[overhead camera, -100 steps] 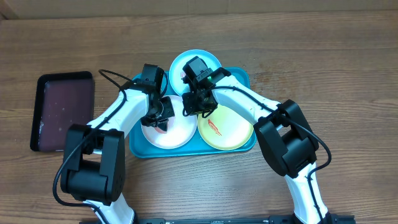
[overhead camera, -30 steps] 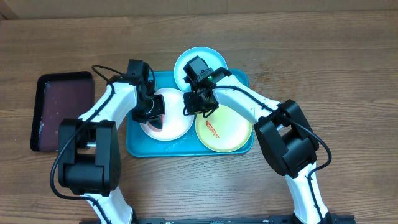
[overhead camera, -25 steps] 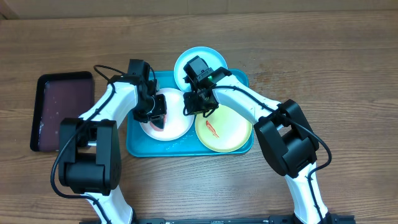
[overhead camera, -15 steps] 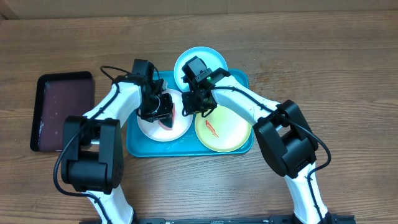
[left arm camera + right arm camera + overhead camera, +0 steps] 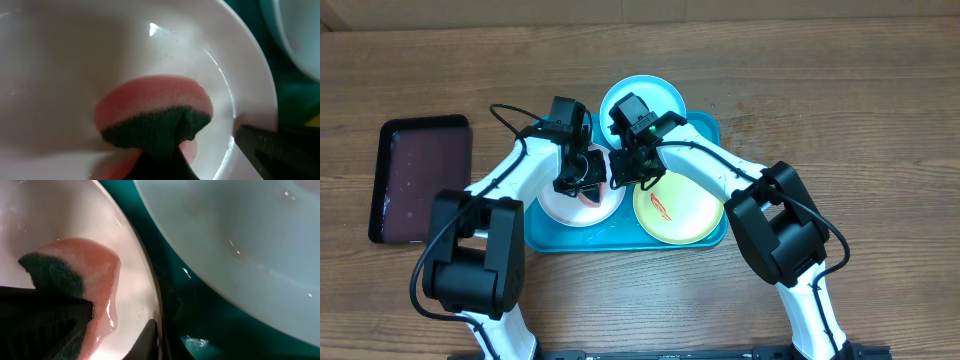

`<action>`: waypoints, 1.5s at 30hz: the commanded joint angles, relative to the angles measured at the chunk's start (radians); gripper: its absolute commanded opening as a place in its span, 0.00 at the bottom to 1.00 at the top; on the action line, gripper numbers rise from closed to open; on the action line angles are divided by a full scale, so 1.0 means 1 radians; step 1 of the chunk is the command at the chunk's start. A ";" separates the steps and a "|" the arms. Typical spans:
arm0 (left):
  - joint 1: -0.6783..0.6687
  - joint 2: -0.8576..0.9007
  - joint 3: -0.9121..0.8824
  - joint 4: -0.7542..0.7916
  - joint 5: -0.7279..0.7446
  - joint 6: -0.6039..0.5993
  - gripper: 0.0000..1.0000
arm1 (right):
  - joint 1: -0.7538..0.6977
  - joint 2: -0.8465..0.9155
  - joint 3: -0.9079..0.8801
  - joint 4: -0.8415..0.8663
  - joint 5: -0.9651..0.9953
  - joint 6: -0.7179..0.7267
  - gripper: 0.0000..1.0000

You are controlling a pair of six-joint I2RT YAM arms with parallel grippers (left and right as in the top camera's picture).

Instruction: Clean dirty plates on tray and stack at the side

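The left gripper pinches a pink-and-green sponge onto the round white plastic plate to scrub it. The right gripper seemingly steadies its rim, closure unclear.

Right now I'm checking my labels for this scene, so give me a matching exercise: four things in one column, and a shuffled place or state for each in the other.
1. white plate
2. yellow-green plate
3. pale blue plate
4. dark tray

a. outside the turquoise tray, to its left
b. red smear on it
c. sponge pressed on it
d. at the turquoise tray's far rim

Pairs: 1-c, 2-b, 3-d, 4-a.
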 commanded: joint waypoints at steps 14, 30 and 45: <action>0.086 0.021 0.148 -0.236 -0.630 -0.096 0.04 | 0.029 0.009 0.014 -0.020 -0.053 -0.031 0.04; 0.254 -0.269 0.285 -0.364 -0.431 -0.114 0.04 | 0.051 -0.130 0.078 -0.029 0.167 -0.092 0.04; 0.562 -0.261 0.175 -0.387 -0.264 -0.113 0.04 | 0.310 -0.271 0.080 0.113 1.067 -0.377 0.04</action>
